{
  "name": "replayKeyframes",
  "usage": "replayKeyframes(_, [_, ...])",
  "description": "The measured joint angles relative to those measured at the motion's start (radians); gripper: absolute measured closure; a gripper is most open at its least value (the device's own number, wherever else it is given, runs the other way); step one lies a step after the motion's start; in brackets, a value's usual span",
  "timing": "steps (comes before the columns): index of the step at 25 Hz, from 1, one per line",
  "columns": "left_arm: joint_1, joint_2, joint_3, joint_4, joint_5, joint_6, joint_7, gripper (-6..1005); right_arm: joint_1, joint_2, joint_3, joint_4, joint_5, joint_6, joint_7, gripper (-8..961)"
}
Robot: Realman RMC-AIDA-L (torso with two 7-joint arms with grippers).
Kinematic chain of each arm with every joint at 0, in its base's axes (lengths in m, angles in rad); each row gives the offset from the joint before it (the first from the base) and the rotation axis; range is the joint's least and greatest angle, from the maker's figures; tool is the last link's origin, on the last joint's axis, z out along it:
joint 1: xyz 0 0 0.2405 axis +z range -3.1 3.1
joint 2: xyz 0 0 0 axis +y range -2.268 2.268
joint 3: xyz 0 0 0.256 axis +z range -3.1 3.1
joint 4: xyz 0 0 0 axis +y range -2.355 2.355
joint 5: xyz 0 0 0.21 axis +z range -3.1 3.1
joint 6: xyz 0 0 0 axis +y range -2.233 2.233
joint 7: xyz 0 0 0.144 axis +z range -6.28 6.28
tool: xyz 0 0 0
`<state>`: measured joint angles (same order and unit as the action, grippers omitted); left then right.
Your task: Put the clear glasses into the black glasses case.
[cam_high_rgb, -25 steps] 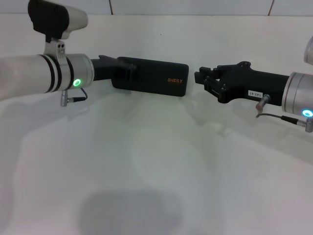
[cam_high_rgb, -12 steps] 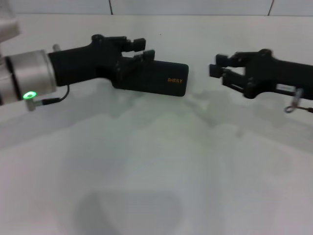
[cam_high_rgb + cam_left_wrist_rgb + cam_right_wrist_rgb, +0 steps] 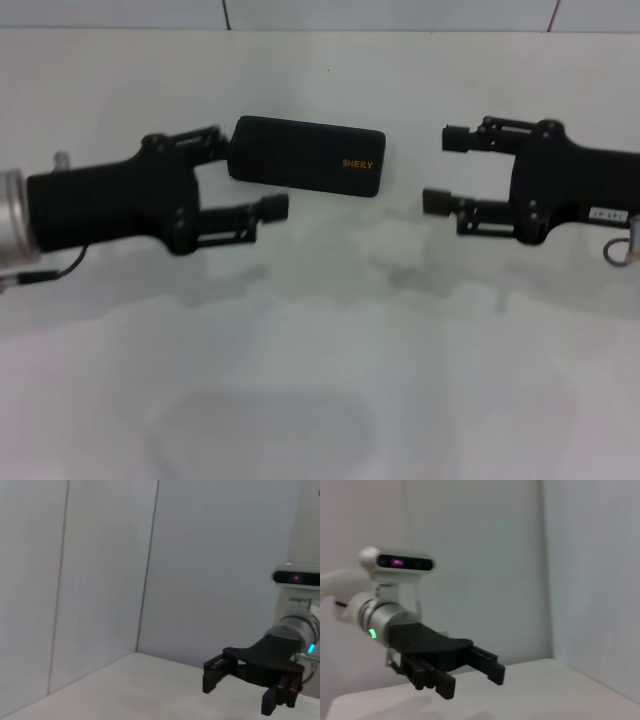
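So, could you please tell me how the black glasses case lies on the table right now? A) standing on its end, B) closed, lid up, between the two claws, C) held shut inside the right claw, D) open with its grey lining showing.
B: the black glasses case lies flat and closed, orange lettering up, with the open left claw beside one end and the open right claw off the other, neither gripping it.

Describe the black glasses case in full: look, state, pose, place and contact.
The black glasses case is a matte black rectangular box with rounded corners and small orange lettering near its right end. It is closed, lying flat on the white table, between the two open hands. The left hand's far finger reaches its left end; contact cannot be told.
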<state>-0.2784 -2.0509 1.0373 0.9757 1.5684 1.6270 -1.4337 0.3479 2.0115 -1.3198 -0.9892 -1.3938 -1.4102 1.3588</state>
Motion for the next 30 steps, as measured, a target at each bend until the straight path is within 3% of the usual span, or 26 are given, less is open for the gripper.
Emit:
replayKeyframes(3, [0.024, 0.01, 0.0, 0.001, 0.009, 0.027, 0.001, 253, 0.002, 0.001, -0.003, 0.004, -0.017, -0.035, -0.002, 236])
replayKeyframes(8, [0.043, 0.015, 0.0, 0.001, 0.04, 0.052, 0.001, 151, 0.002, 0.002, -0.013, 0.004, -0.052, -0.061, -0.003, 186])
replayKeyframes(14, [0.044, 0.011, 0.0, 0.001, 0.065, 0.061, 0.0, 106, 0.003, 0.003, -0.039, 0.005, -0.069, -0.056, -0.004, 186])
replayKeyframes(30, [0.044, 0.01, 0.0, 0.001, 0.09, 0.076, -0.004, 106, 0.02, 0.005, -0.126, 0.008, -0.08, 0.029, -0.004, 186])
